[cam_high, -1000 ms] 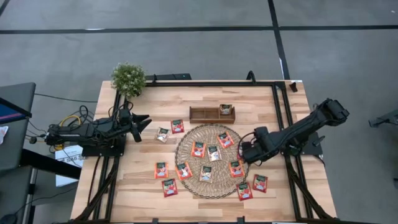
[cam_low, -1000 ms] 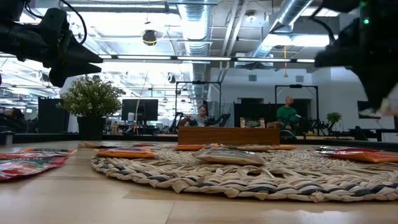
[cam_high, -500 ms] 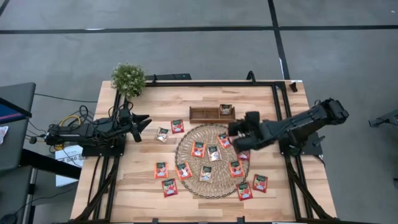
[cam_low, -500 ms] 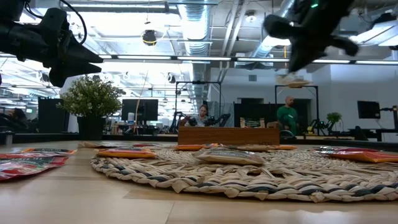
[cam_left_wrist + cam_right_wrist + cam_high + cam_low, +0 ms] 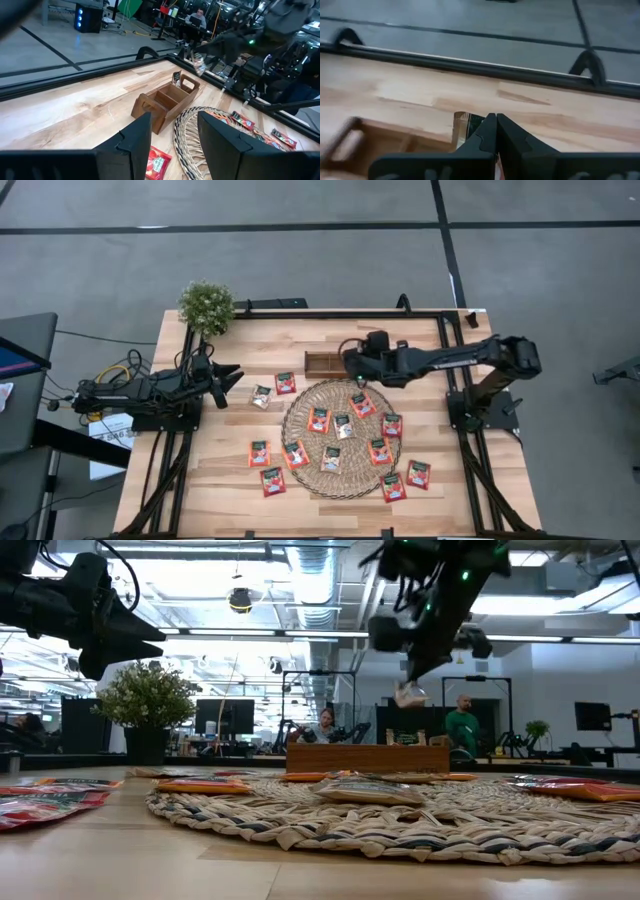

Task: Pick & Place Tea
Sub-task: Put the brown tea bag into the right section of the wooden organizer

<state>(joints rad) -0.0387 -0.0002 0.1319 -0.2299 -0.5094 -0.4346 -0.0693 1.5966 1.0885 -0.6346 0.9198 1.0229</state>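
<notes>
My right gripper (image 5: 347, 360) hangs over the tray (image 5: 318, 364), fingers pinched shut on a sachet (image 5: 409, 695) dangling above it. To place it well, I judge I should centre over a free compartment, come down low and only then let go, so the packet drops flat instead of catching the rim. One other sachet is already in the tray; the rest lie on and around the mat (image 5: 296, 408). My left gripper (image 5: 232, 374) waits at the table's left, fingers apart, empty. No label is readable.
</notes>
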